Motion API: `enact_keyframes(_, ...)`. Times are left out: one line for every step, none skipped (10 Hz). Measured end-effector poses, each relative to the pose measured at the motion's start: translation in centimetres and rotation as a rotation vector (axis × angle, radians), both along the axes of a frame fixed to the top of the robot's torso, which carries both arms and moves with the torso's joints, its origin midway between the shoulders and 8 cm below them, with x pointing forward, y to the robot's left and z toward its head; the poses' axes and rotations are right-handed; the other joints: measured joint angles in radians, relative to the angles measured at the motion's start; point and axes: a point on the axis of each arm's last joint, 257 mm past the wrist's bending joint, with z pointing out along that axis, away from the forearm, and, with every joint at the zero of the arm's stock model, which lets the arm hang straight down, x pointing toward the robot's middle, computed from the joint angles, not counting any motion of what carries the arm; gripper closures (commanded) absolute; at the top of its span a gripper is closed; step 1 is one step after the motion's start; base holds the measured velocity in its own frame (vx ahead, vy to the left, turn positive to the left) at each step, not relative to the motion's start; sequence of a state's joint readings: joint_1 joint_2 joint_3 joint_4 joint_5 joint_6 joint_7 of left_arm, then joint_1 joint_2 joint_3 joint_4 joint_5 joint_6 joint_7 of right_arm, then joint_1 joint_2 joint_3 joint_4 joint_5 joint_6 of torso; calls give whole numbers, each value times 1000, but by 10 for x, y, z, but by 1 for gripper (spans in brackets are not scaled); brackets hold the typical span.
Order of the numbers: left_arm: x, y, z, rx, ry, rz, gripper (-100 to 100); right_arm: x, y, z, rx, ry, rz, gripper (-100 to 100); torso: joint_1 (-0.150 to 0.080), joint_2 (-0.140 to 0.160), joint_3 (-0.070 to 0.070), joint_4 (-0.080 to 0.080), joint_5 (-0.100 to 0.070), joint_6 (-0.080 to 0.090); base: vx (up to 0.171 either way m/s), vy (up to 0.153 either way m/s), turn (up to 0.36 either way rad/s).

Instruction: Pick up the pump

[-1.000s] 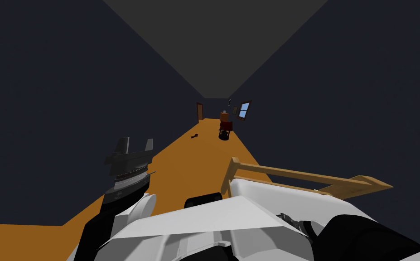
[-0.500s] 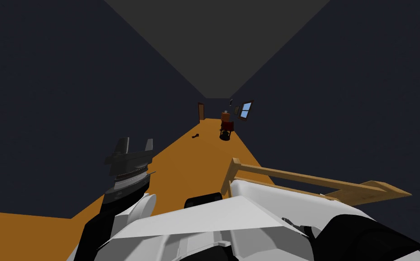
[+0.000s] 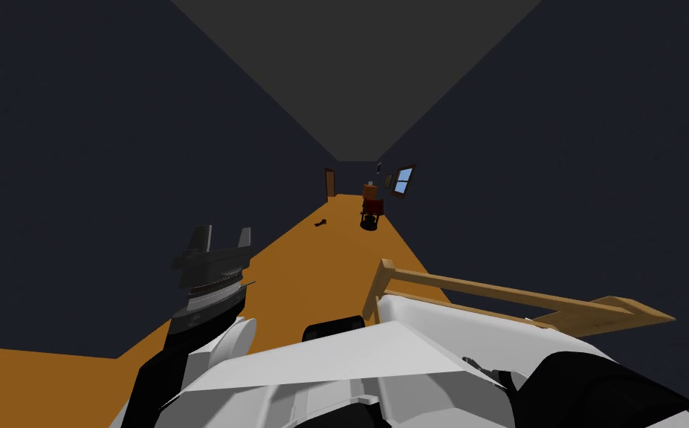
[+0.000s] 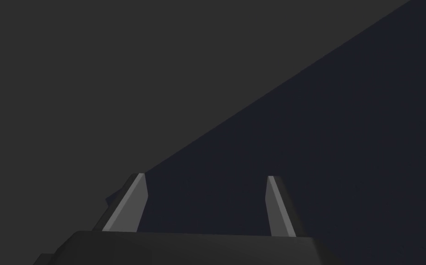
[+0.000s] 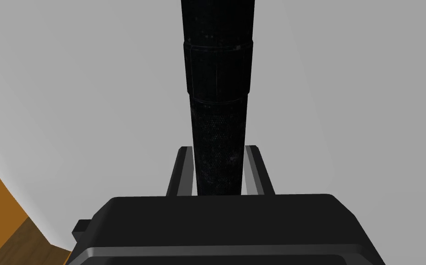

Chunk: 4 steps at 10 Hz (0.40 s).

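**Item:** pump [image 5: 218, 69]. A long black cylinder, with a wider ringed collar above a finely dotted lower barrel.

**Location:** it lies lengthwise between the fingers of the right gripper [image 5: 219, 147] and runs away from the dark gripper body over a pale, flat surface. The head view shows a white top [image 3: 424, 306] inside a wooden frame [image 3: 484, 286] at the robot's right. The right wrist view shows a strip of wood and orange floor [image 3: 298, 253] past one corner of that surface. Whether the pump rests on the white top or is clear of it: cannot tell.

**Right gripper:** drawn narrow, with both blades pressed against the sides of the barrel. It holds the pump low on the dotted section.

**Left gripper** [image 3: 223, 236]: raised at the robot's left above the corridor floor. Its blades stand wide apart with nothing between them.

**Step in hand:** the grasp looks made, and the lift is what is left.

**Next move calls for:**
- a straight rise away from the white top;
- a firm squeeze, because the hold sits near one end and the long barrel would likely lever downward;
- room kept from the wooden frame.

**Markings:** no brand, label or writing can be read on the pump, the grippers or the furniture.

**Also present:** at the far end of the corridor, a brown door [image 3: 328, 183] and a window [image 3: 403, 178], both too small to detail
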State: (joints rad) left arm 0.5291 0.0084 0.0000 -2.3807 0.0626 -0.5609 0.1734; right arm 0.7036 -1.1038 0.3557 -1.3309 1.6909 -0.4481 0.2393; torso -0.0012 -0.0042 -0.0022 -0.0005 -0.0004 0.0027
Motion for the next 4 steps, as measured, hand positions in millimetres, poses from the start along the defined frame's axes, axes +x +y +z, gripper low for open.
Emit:
enact_keyframes(0, 0, 0, 0, 0, 0, 0, 4, -3, 5, -1, -1, 8, 100, 1, 0, 0, 0, 1, 1, -1, 24, -113)
enact_keyframes(0, 0, 0, 0, 0, 0, 0, 9, -5, 10, -1, 0, 15, 100, 2, 0, 0, 0, 1, 1, -3, 24, -55)
enact_keyframes(0, 0, 0, 0, 0, 0, 0, 12, -6, 14, 0, 2, 20, 100, 2, 0, 0, 0, 1, 0, -2, 10, -8)
enact_keyframes(0, 0, 0, 0, 0, 0, 0, 12, -6, 15, 1, 3, 19, 0, 1, 0, 0, 0, 0, 0, 0, 0, 0)
